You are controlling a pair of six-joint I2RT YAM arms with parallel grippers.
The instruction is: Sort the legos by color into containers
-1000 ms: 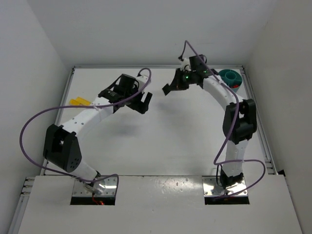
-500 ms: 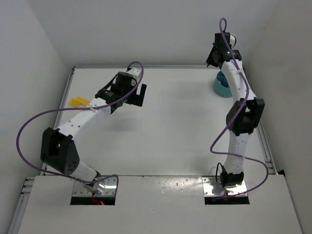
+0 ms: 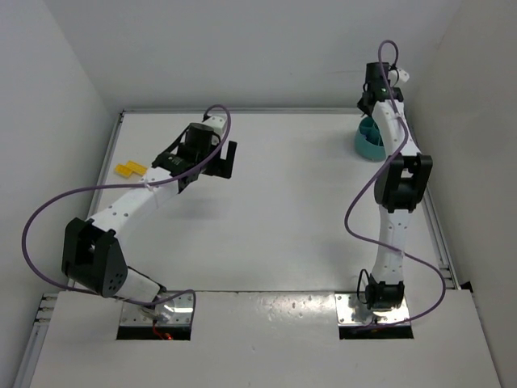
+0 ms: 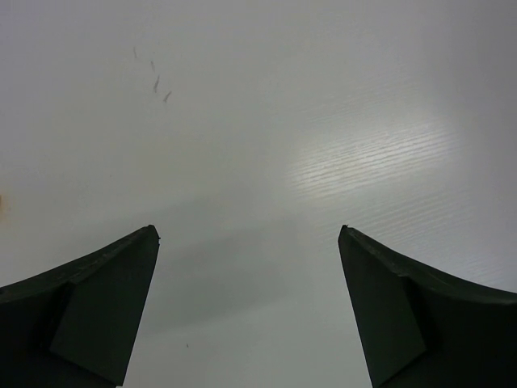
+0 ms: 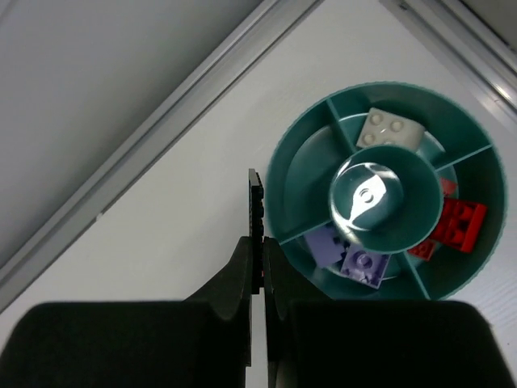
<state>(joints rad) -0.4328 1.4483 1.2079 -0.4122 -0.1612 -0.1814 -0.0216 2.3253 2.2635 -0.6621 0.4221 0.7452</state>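
Observation:
The round teal tub (image 5: 303,174) stands at the back right corner (image 3: 365,144). Its compartments hold a white brick (image 5: 391,129), red bricks (image 5: 454,226) and purple bricks (image 5: 355,255). My right gripper (image 5: 263,242) is shut on a thin black lego plate (image 5: 256,202), held on edge above the table just beside the tub's left rim. In the top view the right gripper (image 3: 370,90) is raised high over the tub. Yellow legos (image 3: 129,170) lie at the far left. My left gripper (image 3: 226,158) hovers open and empty over bare table (image 4: 249,234).
A raised metal rail (image 5: 161,137) and the white wall run along the back edge close behind the tub. The side rail (image 3: 432,202) runs along the table's right edge near the right arm.
My right arm has swung from the back middle of the table to the back right, and now stands over the tub. My left gripper has shifted slightly left.

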